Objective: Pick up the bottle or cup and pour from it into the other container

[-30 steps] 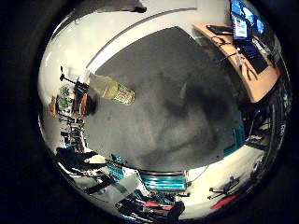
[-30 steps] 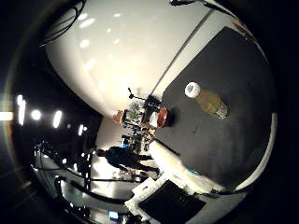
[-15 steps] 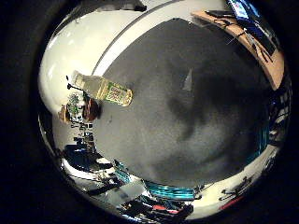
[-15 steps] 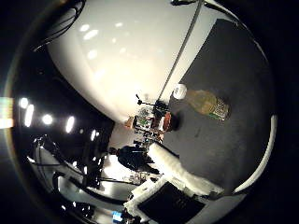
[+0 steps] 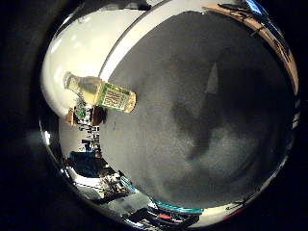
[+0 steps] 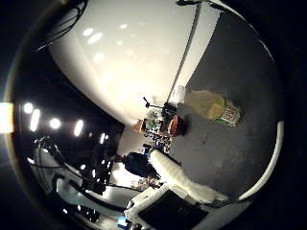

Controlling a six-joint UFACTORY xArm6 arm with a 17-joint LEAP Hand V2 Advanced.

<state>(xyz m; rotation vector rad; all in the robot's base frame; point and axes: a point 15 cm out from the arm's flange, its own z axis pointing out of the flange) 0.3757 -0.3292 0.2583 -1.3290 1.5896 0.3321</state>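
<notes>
A clear plastic bottle (image 5: 101,92) with yellowish liquid, a white cap and a label stands on the dark grey table top (image 5: 202,67), near its edge. The right thumb side palm view shows the same bottle (image 6: 209,103) on the table (image 6: 240,57). My right hand is above the table, away from the bottle. Its fingers do not show. A white part of the arm (image 6: 180,177) reaches in at the edge of the thumb side view. A dark shadow (image 5: 197,130) lies on the table under the hand.
A cluttered stand with orange parts (image 6: 158,123) is beyond the table edge by the bottle. A pale floor (image 6: 125,67) runs beside the table. A desk with screens (image 5: 274,29) is at the far side.
Both views have shifted and the table and bottle look larger: the camera has come closer to them. The bottle stands where it was.
</notes>
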